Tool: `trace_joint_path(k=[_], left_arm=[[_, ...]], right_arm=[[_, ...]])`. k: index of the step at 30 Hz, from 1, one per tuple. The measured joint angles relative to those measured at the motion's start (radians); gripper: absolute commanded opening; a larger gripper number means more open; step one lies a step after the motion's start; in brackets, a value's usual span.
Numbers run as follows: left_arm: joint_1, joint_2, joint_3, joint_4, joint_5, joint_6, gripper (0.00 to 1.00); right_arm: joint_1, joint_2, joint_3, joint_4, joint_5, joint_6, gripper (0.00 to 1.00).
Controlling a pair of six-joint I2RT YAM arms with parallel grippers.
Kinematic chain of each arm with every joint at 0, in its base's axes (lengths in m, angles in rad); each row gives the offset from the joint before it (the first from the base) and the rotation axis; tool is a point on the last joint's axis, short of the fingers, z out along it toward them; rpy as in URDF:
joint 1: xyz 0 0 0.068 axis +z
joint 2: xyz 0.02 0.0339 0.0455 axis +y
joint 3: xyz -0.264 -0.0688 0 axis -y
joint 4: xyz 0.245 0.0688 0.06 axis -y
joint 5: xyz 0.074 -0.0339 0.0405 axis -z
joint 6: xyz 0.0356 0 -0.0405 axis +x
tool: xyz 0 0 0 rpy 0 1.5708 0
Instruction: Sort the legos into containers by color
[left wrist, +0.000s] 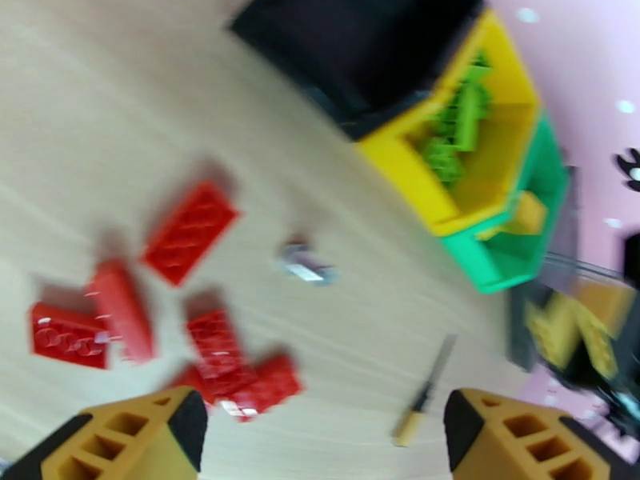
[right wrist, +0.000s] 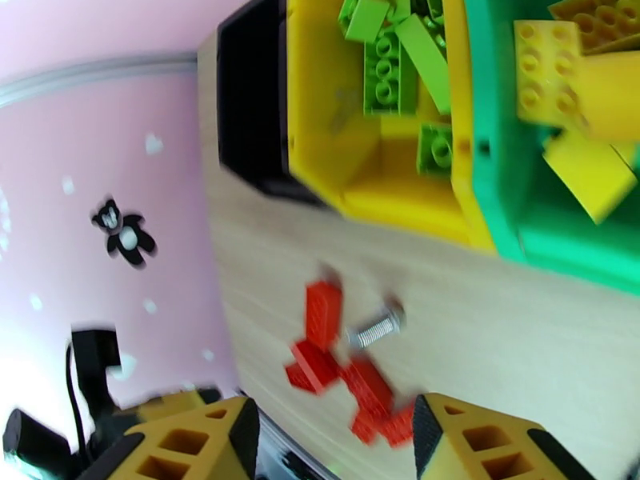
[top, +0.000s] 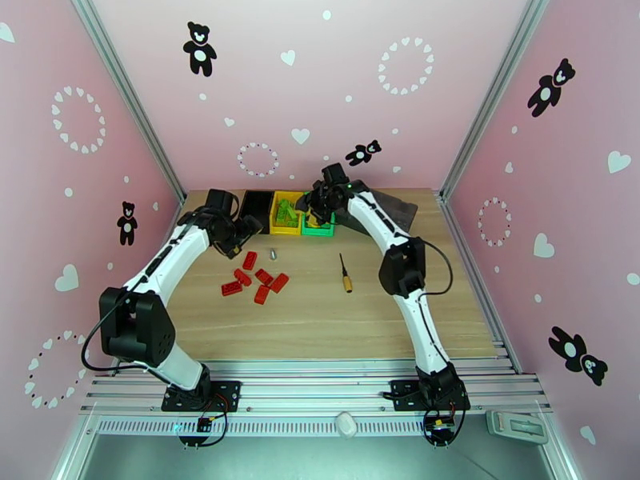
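Several red legos [top: 256,278] lie loose on the wooden table, left of centre; they also appear as red legos [left wrist: 190,230] and red legos [right wrist: 324,312]. At the back stand the black bin [top: 254,206], the yellow bin [top: 278,229] and the green bin [top: 317,231]. Green legos [right wrist: 386,64] fill the yellow bin [right wrist: 320,122]. Yellow legos [right wrist: 552,70] lie in the green bin [right wrist: 490,130]. My left gripper [top: 233,240] hovers open just behind the red pile, empty [left wrist: 324,442]. My right gripper [top: 320,206] hangs open over the bins, empty [right wrist: 336,442].
A small orange-handled screwdriver [top: 346,274] lies right of the red pile. A grey metal piece [top: 273,254] sits between the pile and the bins. A dark tray [top: 396,208] lies at the back right. The black bin [left wrist: 360,42] looks empty.
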Motion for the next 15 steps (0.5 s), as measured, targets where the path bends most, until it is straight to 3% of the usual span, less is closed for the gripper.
trace_joint_path(k=[7,15], left_arm=[[0.0,0.05,0.031,-0.088,-0.086,0.087,0.81],[-0.023,0.227,0.15,-0.145,-0.148,0.191,0.78]], right_arm=[[0.026,-0.114,-0.171,-0.135,0.107,-0.189,0.6],[0.143,-0.167,-0.307,-0.215,0.25,-0.335,0.63]])
